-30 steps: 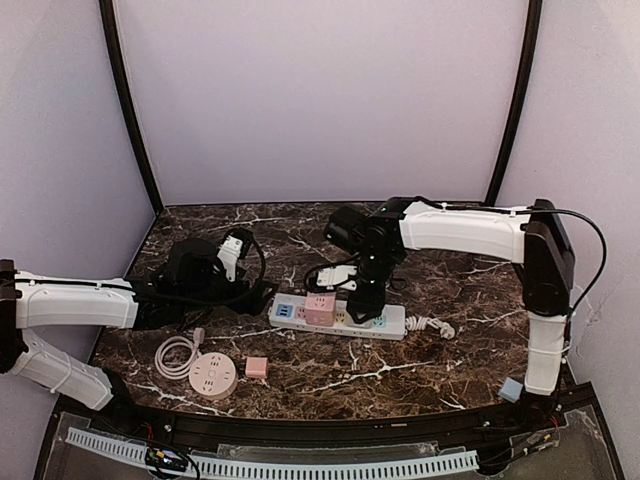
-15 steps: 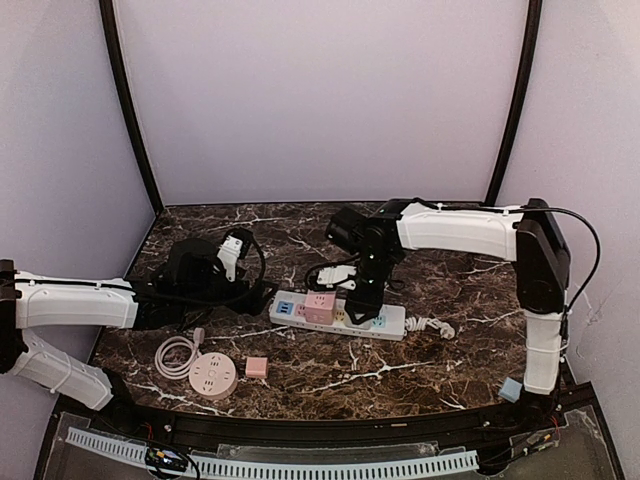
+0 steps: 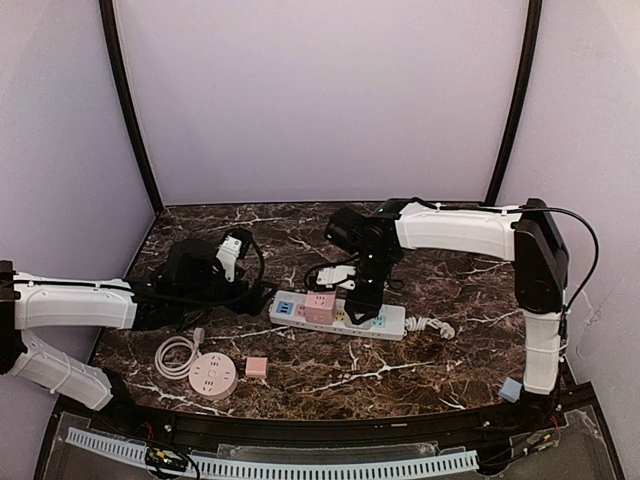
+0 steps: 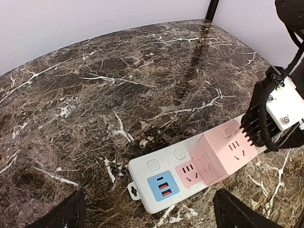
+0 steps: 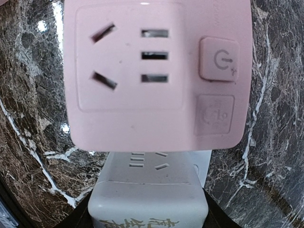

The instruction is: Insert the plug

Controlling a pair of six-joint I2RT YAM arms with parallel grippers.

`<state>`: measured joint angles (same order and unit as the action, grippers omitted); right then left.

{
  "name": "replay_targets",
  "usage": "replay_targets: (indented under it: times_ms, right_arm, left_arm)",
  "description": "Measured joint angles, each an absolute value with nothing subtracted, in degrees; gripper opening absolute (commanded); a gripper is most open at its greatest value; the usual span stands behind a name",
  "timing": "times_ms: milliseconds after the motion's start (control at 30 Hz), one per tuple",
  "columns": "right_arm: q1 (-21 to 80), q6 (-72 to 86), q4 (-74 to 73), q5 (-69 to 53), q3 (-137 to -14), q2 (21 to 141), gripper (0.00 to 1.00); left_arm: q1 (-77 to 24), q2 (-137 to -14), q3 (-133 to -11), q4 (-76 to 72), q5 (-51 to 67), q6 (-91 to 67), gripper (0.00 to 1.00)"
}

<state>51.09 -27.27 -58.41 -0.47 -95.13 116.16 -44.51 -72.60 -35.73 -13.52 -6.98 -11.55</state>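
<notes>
A white power strip lies across the table's middle, and its left end shows in the left wrist view. A pink cube adapter is plugged into it, also seen in both wrist views. My right gripper is shut on a white block plug with gold lettering. It holds the plug upright on the strip right beside the pink cube. Whether its pins are seated is hidden. My left gripper is open and empty, just short of the strip's left end.
A round pink socket with a coiled white cable and a small pink cube lie front left. The strip's cord end lies to its right. A light blue cube sits by the right arm's base.
The right arm has shifted very slightly over the strip with the white plug in its grip. The left arm has not moved.
</notes>
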Motion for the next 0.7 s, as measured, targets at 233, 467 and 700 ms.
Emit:
replay_targets:
  times_ms: [233,467,700]
  right_arm:
    - [51.09,-26.89,-59.94,-0.49,-96.79,117.25,0.00]
    - [51.79,-26.92,-61.84,0.01,-98.96,118.43,0.00]
    - [52.97,-27.35,-62.15,1.91,-103.68,121.43,0.00]
  left_arm:
    - [-44.51,-71.94,-35.42,-13.52,-7.66,-11.11,0.93]
    - [-44.51,-70.35,-34.65,-13.50,-9.08,-11.09,0.93]
    - [-44.49,-70.17,-34.59,-13.52,-10.11,-10.94,0.93]
